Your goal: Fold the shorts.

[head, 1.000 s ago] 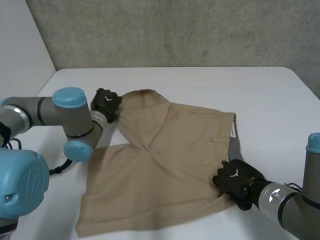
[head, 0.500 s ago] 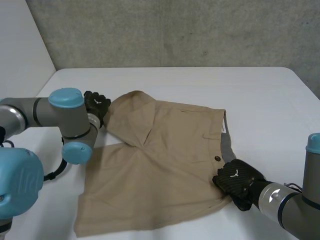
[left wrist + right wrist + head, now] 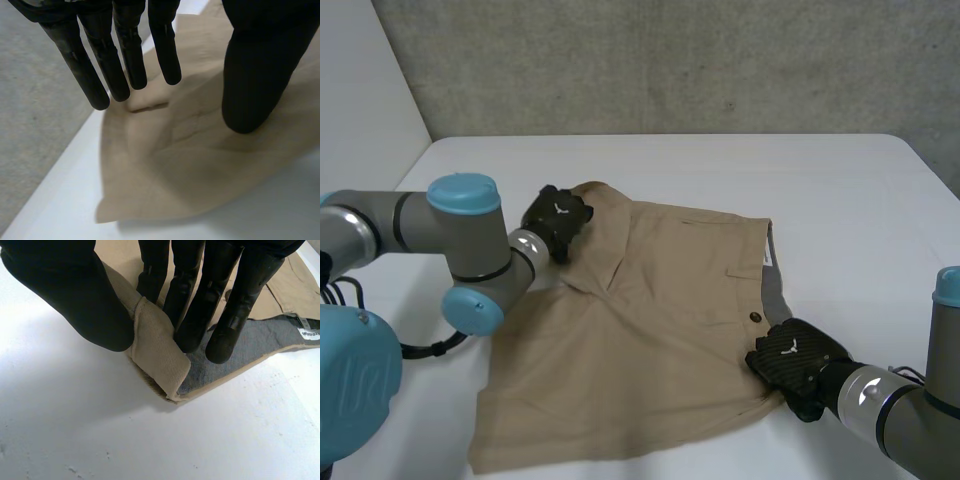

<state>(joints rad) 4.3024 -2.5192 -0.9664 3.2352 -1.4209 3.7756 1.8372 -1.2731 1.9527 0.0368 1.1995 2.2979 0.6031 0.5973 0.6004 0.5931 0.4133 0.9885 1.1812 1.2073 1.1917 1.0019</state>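
Tan shorts (image 3: 650,330) lie spread on the white table (image 3: 840,180), one leg folded over near the far left. My left hand (image 3: 558,218) hovers over that folded leg, open, fingers (image 3: 125,55) straight and the thumb apart above the cloth (image 3: 200,145). My right hand (image 3: 790,360) is at the waistband's near right corner. In the right wrist view that hand (image 3: 200,290) pinches a rolled bit of waistband (image 3: 157,350) between thumb and fingers. The grey inner lining (image 3: 240,360) shows beside the fingertips.
A white label (image 3: 307,333) sits on the lining. A button (image 3: 754,318) shows near the waistband. Bare table stretches to the right and behind the shorts, up to a grey wall (image 3: 670,60).
My left hand has let go of the folded leg and opened, then moved right to hover over it. The shorts shifted left and settled flatter. The right hand has kept its grip.
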